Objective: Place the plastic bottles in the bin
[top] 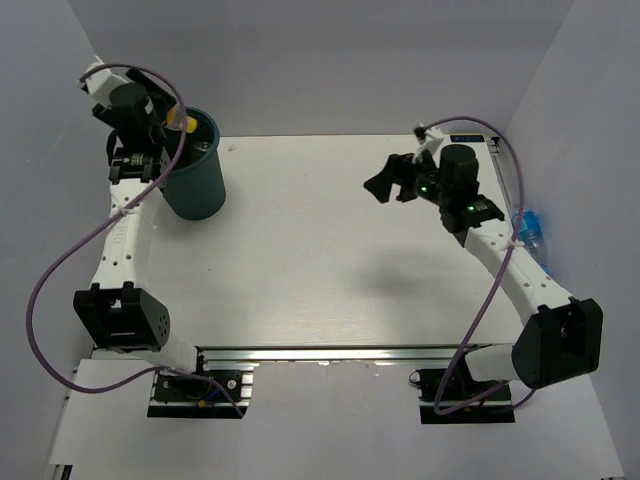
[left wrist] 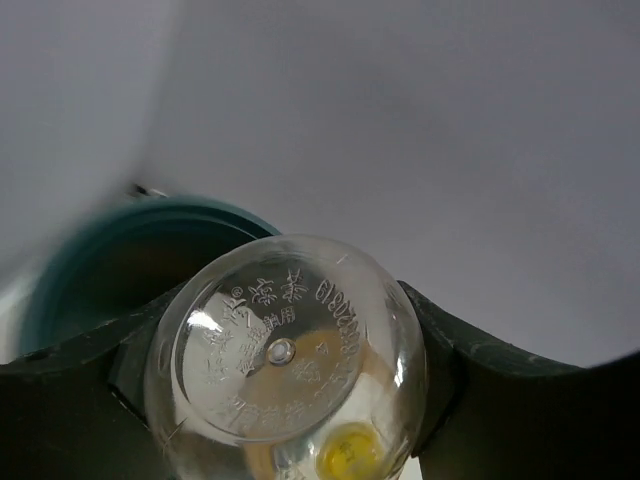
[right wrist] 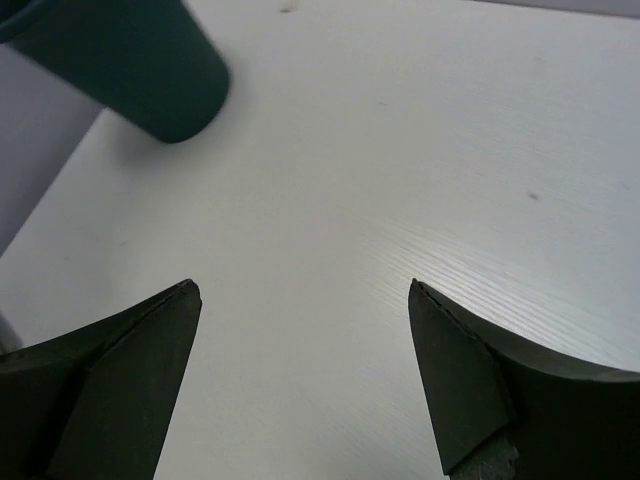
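From the top: holding a yellow-capped bottle (top: 181, 122) in the left fingers (top: 163, 126), right over the mouth of the bin (top: 197, 186) at the far left corner of the desk (top: 320, 260). Hanging near the bin's left rim, so, by my guess, needing little more than letting go. Hovering with the right fingers (top: 380, 186) spread wide above the bare desk on the right, gripping nothing. Lying at the right edge, just beside the right arm (top: 510, 265) (behind those fingers, not in front of them): a clear bottle with a blue label (top: 528, 226), much nearer to that arm than to the left one.

From the left wrist: looking straight at the round bottom of the bottle, pinched between the two dark fingers, partly closed around it. Pointing its long way along the fingers, yellow cap showing through at the far end. Peeking out behind and to the left: the teal rim of the bin.

From the right wrist: standing wide apart, with only white desk in between. Sitting far off at the top left, the bin. No bottle showing here.
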Available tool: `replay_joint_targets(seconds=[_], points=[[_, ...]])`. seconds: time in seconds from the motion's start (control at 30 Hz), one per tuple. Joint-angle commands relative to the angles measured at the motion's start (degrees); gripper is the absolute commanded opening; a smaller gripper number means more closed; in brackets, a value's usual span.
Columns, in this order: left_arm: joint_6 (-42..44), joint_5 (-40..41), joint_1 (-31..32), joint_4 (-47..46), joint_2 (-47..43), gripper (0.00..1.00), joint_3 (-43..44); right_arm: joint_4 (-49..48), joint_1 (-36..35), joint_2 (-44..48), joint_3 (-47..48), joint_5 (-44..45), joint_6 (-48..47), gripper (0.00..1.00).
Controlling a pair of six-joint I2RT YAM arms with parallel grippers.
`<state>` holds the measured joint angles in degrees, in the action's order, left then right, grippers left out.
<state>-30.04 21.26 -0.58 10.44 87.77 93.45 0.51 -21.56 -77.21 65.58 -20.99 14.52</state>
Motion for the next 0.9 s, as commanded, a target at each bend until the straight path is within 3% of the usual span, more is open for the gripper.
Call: replay_joint_targets(seconds=[0.0,0.03,0.07,0.1,0.13,0.27,0.43,0.5,0.53,0.67,0.77,0.87], points=[[3.1,15.7,-4.9,6.3,3.5,0.42,3.1,4.0,6.5,2.8,-2.5,2.7,1.8,0.89],[3.6,15.9,-5.5,6.2,4.7,0.46,3.5,4.3,8.1,3.4,-3.1,3.0,2.0,0.88],[5.2,15.7,-6.1,5.7,7.0,0.72,3.8,4.8,10.6,4.0,-3.5,3.8,1.6,0.88],[6.3,15.4,-6.3,4.7,8.0,0.9,4.3,6.0,11.6,5.2,-4.1,6.2,0.7,0.88],[7.2,15.0,-6.3,4.5,9.0,0.98,4.9,6.6,12.7,5.7,-4.5,8.0,-0.1,0.89],[8.1,10.7,-6.3,7.6,13.6,0.98,11.3,12.8,20.7,6.6,-1.7,14.2,-8.1,0.89],[7.7,7.1,-6.3,12.6,15.7,0.98,23.6,20.2,28.4,0.1,3.9,27.4,-21.6,0.89],[7.5,3.3,-6.2,13.6,14.6,0.98,25.1,20.6,31.0,-4.7,5.8,34.4,-25.1,0.89],[7.6,-2.5,-6.2,13.6,13.8,0.98,24.9,20.8,31.9,-6.4,6.5,36.4,-26.2,0.89],[5.8,-15.7,-4.4,8.5,5.7,0.98,15.8,20.1,36.4,-15.4,9.2,41.1,-30.1,0.89],[6.3,-14.9,4.5,2.6,-2.3,0.98,3.3,16.8,37.7,-22.0,9.5,40.5,-34.2,0.89],[5.7,-14.0,8.7,-2.0,-8.2,0.98,-7.6,14.5,38.8,-26.7,9.8,42.8,-36.3,0.89]])
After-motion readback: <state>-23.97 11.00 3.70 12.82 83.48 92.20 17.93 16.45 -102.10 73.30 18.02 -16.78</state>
